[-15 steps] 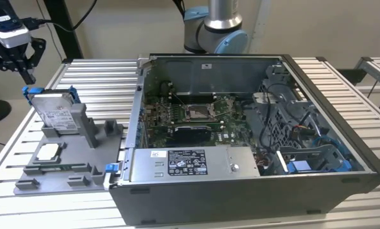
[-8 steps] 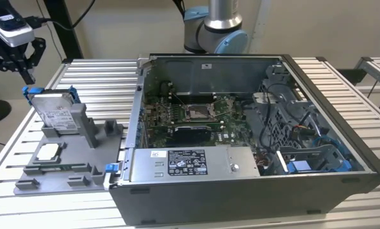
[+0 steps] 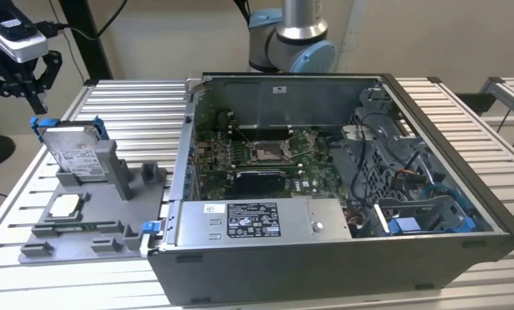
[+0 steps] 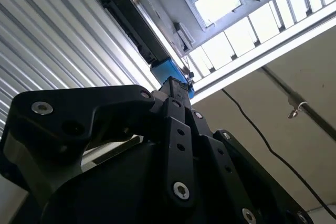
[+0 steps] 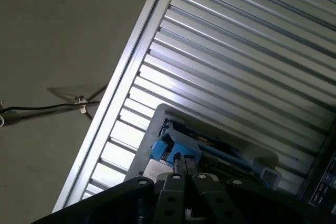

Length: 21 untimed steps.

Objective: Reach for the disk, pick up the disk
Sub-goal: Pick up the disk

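The disk [image 3: 71, 154] is a silver-grey hard drive with a white label and a bright blue frame. It stands on edge in a grey holder [image 3: 110, 169] at the exterior view's left. My black gripper [image 3: 40, 105] hangs just above the disk's upper corner, over the blue frame, fingers drawn together with nothing between them. In the second wrist view the gripper [image 4: 173, 85] points at the blue end of the disk [image 4: 134, 19]. In the first wrist view the gripper [image 5: 184, 165] sits right over the disk's [image 5: 176, 148] blue edge.
The holder belongs to a grey fixture tray [image 3: 84, 242] that also carries a small white-topped chip [image 3: 66, 205]. An open computer case [image 3: 463, 194] with a grey stickered box [image 3: 248, 221] is at the exterior view's right. The arm's base [image 3: 292, 39] stands behind, on a ribbed metal table [image 3: 128, 103].
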Tool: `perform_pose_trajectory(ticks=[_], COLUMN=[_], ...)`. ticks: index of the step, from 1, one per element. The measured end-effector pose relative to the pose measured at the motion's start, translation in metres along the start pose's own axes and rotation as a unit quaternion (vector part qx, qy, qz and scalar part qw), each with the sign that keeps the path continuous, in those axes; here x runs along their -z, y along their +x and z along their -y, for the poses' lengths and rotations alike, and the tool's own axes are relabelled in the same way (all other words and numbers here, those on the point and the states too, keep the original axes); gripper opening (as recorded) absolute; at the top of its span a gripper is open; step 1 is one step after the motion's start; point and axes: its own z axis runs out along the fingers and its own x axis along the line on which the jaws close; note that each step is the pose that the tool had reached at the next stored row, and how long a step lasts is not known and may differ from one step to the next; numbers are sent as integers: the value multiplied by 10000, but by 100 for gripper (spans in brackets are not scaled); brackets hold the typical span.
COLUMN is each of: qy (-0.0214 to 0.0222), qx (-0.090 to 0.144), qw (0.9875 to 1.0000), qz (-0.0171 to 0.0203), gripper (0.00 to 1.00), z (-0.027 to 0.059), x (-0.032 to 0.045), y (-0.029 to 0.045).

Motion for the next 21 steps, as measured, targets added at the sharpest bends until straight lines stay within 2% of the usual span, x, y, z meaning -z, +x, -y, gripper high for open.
perform_pose_trajectory(ticks=[10, 21], qy=[0, 0], qx=[27, 288], qw=[10000, 9996], qz=[-1, -10], gripper=[0, 0], z=[0, 0], x=[0, 0], y=[0, 0])
